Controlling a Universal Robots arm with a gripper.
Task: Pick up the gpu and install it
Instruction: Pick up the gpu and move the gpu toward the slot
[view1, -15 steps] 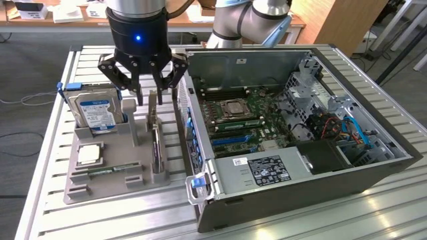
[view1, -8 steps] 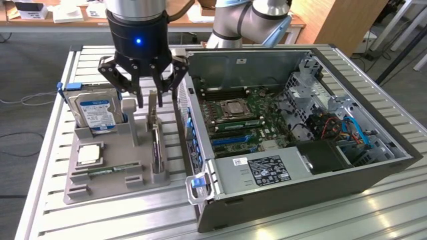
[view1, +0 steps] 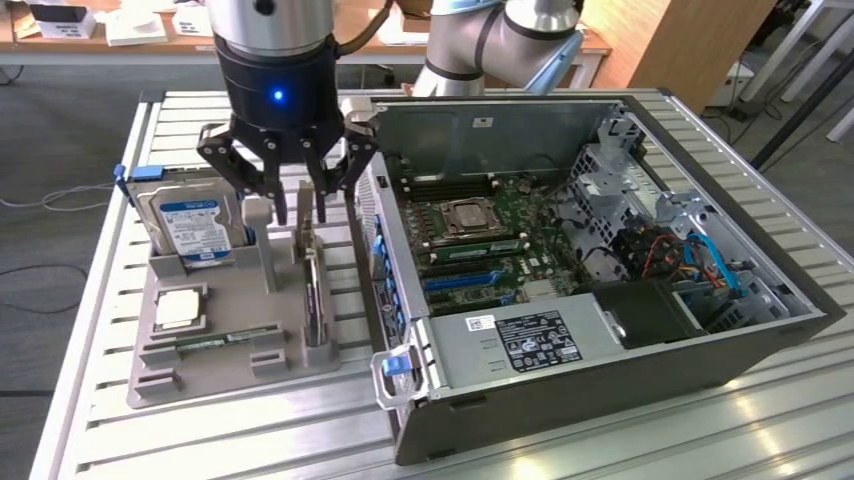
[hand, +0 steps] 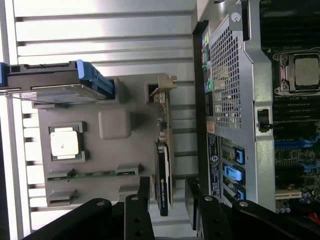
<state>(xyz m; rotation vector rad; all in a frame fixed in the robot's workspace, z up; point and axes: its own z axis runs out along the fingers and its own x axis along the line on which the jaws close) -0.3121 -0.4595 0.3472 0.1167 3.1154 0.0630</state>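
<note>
Gripper (view1: 303, 210) (hand: 168, 197) part open, low over the gpu (view1: 312, 290) (hand: 162, 175), one finger on either side of the card, not closed on it. gpu stands on edge in the grey holder tray (view1: 200, 375), on the side nearest the open PC case (view1: 561, 400). Hard drive (view1: 194, 225) stands upright further to the exterior view's left.

You'll find the black gripper (view1: 303, 208) partly covering the upper end of the thin dark circuit card with the silver end bracket (view1: 312, 290). The silver hard drive in its blue frame (hand: 55, 85) is cut off at the wrist view's edge. The printed label on the silver power supply (view1: 534, 340) is too small to read.
</note>
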